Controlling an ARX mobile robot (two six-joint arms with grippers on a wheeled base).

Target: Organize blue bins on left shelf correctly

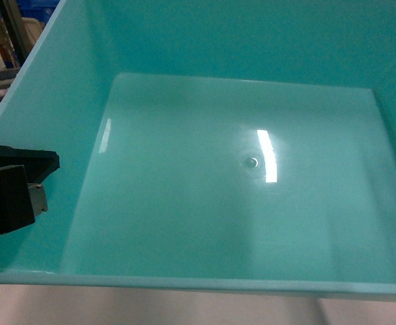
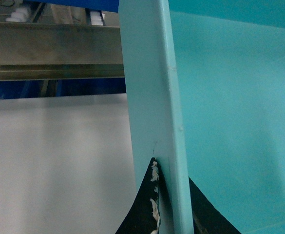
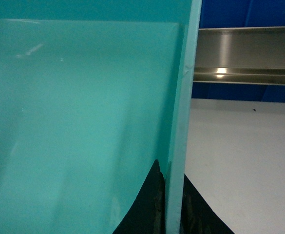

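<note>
My left end effector (image 2: 169, 204) and right end effector (image 3: 171, 204) clench the glossy turquoise plastic bin's (image 1: 204, 183) side walls; level, even lifting toward the stainless-steel shelf rail (image 3: 244, 56) seems best.

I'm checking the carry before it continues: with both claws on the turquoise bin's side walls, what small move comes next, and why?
Probably ease the turquoise bin forward toward the steel shelf rail. The left claw and right claw each pinch a wall, and the rail lies ahead beyond it.
</note>
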